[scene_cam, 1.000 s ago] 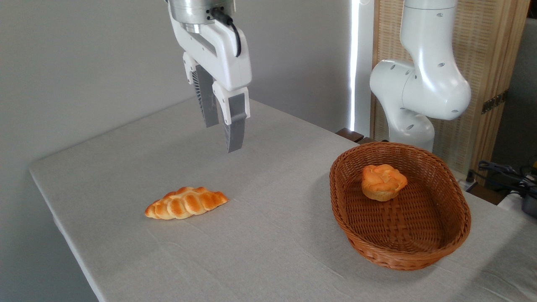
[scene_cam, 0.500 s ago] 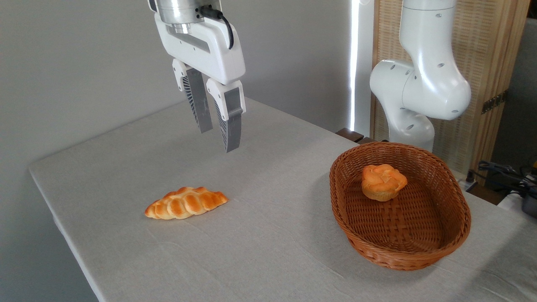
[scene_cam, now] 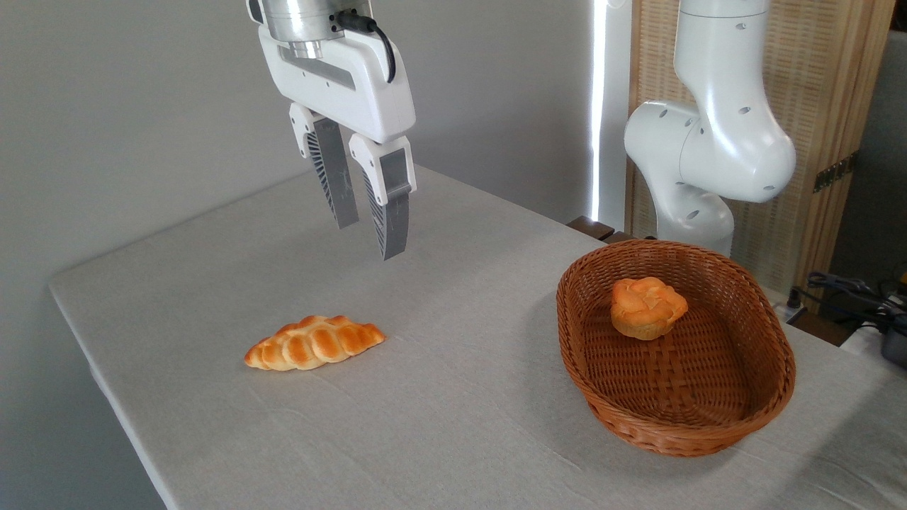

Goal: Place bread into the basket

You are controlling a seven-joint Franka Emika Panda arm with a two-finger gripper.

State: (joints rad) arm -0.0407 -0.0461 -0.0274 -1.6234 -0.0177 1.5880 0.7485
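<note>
Claw [scene_cam: 368, 237] up high in the upper left of the frame, well above the table [scene_cam: 453, 297], with nothing in it. Two grey fingers [scene_cam: 394, 212] spread a little apart, released, tips pointing down. Not tilted, though the nearer finger looks lower than the far one.

Moved only a tiny bit left from a second ago. Turned a little too, so more of the gap between the fingers shows. Almost the same spot as half a second ago, only a tiny bit lower.

White hand part sitting on top of the fingers, with a shiny metal ring and a black cable at the very top edge. Big white arm [scene_cam: 716, 134] standing at the upper right, behind the basket, bent like an elbow, going up out of the frame.

Bread [scene_cam: 647, 307] lying inside the basket [scene_cam: 673, 418], near the far left wall, resting on the woven bottom. Same place as before. Basket at the right of the frame, on the table.

Long braided loaf [scene_cam: 314, 343] lying on the grey cloth at the lower left, below the claw and apart from it. Not moved.
</note>
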